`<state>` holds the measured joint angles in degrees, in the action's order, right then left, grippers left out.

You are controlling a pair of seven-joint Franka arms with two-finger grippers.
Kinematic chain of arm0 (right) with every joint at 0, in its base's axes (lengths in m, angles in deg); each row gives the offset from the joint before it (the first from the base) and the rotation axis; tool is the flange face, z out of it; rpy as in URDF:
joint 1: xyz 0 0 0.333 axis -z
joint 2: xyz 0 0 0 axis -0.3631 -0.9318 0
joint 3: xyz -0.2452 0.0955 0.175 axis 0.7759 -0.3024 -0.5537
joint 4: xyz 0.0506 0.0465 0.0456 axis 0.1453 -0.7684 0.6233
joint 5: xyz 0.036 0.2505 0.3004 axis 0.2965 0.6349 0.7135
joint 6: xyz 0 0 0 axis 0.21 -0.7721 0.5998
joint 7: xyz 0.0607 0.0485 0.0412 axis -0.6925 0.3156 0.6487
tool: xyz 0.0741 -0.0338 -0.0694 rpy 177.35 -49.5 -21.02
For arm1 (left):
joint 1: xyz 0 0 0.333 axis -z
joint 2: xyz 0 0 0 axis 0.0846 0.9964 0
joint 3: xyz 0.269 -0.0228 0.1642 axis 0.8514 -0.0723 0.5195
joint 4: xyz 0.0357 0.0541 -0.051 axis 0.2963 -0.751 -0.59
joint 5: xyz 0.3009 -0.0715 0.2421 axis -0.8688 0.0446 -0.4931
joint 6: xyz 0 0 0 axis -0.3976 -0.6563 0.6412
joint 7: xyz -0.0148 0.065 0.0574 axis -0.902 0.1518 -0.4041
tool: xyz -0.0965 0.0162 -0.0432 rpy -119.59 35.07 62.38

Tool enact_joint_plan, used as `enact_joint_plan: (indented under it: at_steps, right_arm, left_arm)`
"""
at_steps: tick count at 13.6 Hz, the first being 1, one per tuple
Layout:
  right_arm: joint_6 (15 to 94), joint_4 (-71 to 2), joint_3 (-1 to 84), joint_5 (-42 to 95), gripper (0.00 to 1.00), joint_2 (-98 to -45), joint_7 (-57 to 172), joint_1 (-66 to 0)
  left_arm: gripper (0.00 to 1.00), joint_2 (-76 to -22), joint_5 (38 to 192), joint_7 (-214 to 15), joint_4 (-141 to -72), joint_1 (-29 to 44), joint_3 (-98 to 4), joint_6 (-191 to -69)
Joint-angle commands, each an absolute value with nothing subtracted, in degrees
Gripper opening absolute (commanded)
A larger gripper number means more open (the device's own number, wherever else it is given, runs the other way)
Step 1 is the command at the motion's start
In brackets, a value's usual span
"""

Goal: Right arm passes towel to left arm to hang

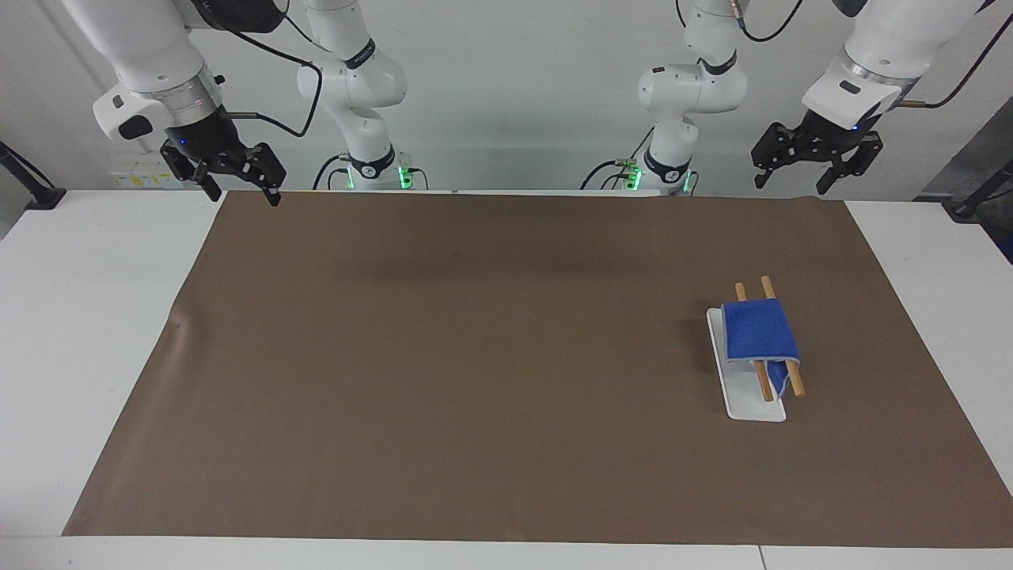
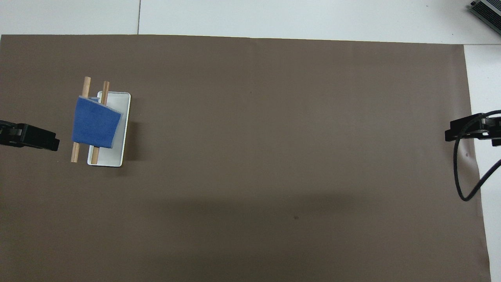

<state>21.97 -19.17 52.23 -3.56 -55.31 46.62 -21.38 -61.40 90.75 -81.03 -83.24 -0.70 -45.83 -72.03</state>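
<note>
The bright-blue towel [image 1: 760,332] hangs draped over the two wooden rods [image 1: 795,385] of a small rack with a white base [image 1: 752,404], toward the left arm's end of the table. One end of the towel droops between the rods. It also shows in the overhead view [image 2: 95,127]. My left gripper [image 1: 791,184] is open and empty, raised over the mat at the left arm's end; its tip shows beside the rack in the overhead view [image 2: 37,139]. My right gripper [image 1: 243,192] is open and empty, raised over the mat at the right arm's end [image 2: 464,129].
A brown mat [image 1: 475,356] covers most of the white table [image 1: 79,317]. A black cable [image 2: 460,172] loops down from the right gripper. A dark device corner [image 2: 487,11] sits at the table's farthest corner.
</note>
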Motion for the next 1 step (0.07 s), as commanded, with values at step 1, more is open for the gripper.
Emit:
enact_joint_plan:
  at_steps: [1]
  right_arm:
    - [21.72, -20.03, 51.36, -3.6, 1.0, -54.45, 47.64, -20.23]
  left_arm:
    - [1.0, -62.04, 89.73, -81.34, -83.46, -0.72, -45.69, -70.8]
